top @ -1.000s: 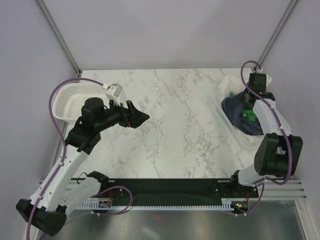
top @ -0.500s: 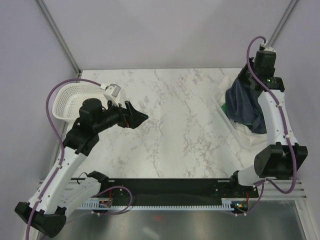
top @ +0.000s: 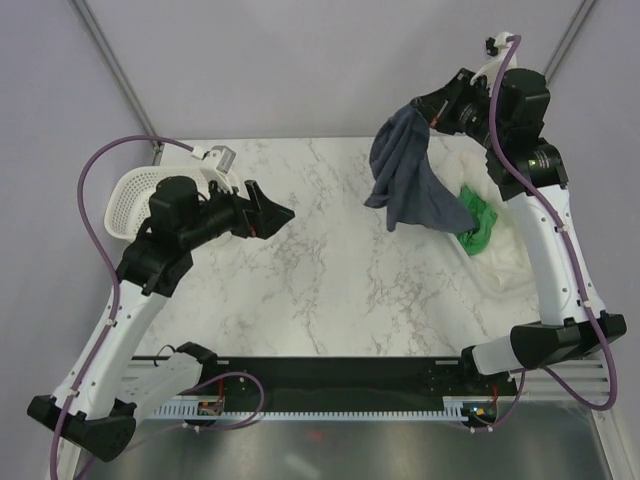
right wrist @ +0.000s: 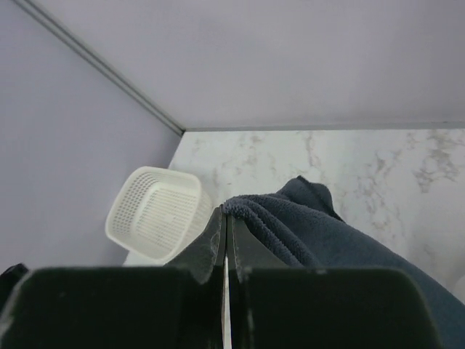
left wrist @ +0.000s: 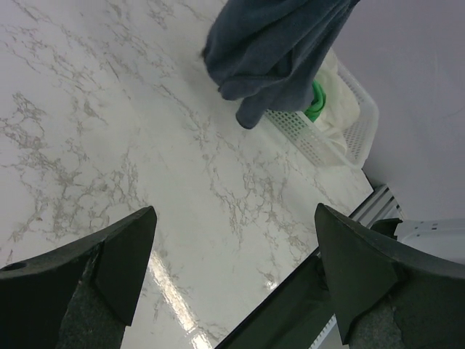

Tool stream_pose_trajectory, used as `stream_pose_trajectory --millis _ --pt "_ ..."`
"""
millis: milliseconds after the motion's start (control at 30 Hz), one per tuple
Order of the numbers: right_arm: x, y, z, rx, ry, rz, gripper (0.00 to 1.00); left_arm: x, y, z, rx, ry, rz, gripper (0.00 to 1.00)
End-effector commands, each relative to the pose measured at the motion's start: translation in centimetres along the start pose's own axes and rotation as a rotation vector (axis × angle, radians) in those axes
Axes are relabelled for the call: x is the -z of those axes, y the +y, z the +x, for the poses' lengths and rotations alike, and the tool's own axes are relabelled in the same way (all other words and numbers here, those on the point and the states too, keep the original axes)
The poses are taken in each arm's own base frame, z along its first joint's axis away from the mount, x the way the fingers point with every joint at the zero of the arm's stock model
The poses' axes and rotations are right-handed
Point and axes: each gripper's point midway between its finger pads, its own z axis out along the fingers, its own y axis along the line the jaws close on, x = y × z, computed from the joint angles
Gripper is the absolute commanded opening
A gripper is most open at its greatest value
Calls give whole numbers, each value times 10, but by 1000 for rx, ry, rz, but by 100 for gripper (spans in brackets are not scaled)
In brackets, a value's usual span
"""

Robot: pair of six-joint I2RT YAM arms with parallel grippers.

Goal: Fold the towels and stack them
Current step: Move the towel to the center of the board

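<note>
The right gripper (top: 430, 110) pinches only a thin edge of the navy towel (top: 405, 180), which hangs high above the table (top: 330, 290). It could slip out and fall crumpled. The left gripper (top: 282, 213) gapes wide, empty.

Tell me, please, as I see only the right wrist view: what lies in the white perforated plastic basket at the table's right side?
Observer: The basket holds a bright green terry towel on a large white terry towel.
Operator: How does my dark navy terry towel hang?
Observer: Bunched in a long drape below the right gripper, apparently clear of the marble table.
Operator: And the left gripper?
Observer: Open and empty, above the table.
</note>
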Motion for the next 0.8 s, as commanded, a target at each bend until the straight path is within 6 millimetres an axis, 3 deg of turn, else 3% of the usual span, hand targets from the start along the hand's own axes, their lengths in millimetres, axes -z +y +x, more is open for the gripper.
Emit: stream_pose_trajectory --millis 0,233,333,367,400,433,467,567,600,633,767 --pt "4 39 9 -73 21 -178 0 6 0 -10 21 -17 -28 97" --pt "-9 92 68 -118 179 -369 0 11 16 0 34 -12 -102 97" --pt "-8 86 95 -139 223 -339 0 14 26 8 46 -9 -148 97" --pt "-8 78 104 -149 232 -308 0 15 29 10 49 -11 -165 97" --pt "-13 53 135 -165 282 -238 0 15 34 16 53 2 -182 97" --pt "-12 39 146 -163 284 -190 0 16 37 18 55 5 -194 97" --pt "-16 5 179 -173 319 -76 0 16 41 21 59 9 -209 97" --pt "-27 -47 233 -154 401 81 0 9 50 33 83 46 -231 96" --pt "-33 -53 244 -148 431 90 0 6 52 38 89 62 -234 96" --pt "-44 -69 268 -141 492 120 0 1 55 43 104 85 -240 95" --pt "-80 -77 283 -137 541 114 0 -12 61 57 122 148 -237 94"
